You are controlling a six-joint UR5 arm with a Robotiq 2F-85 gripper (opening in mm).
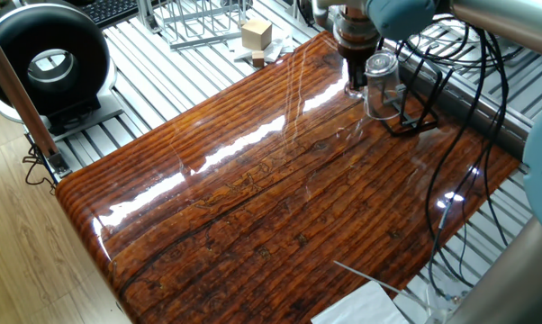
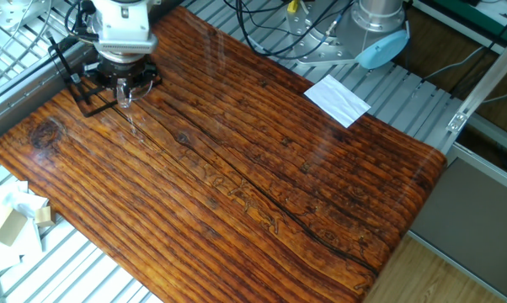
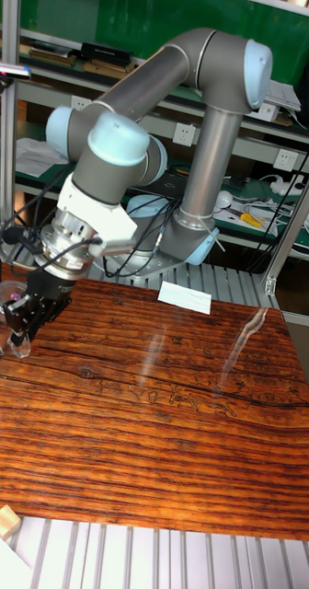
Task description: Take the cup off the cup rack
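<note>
Claw [image 1: 355, 83] at far table [image 1: 280, 207] corner, pinching cup [image 1: 382, 85] handle; cup hangs inverted on rack [image 1: 413, 112] prong, so straight lift should free it.

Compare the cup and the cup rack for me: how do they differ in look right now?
The cup is clear glass, a closed cylinder; the cup rack is thin black wire, an open frame. The cup sits raised, beside the gripper; the cup rack's base rests flat on the table. Both are at the same far corner of the table.
</note>
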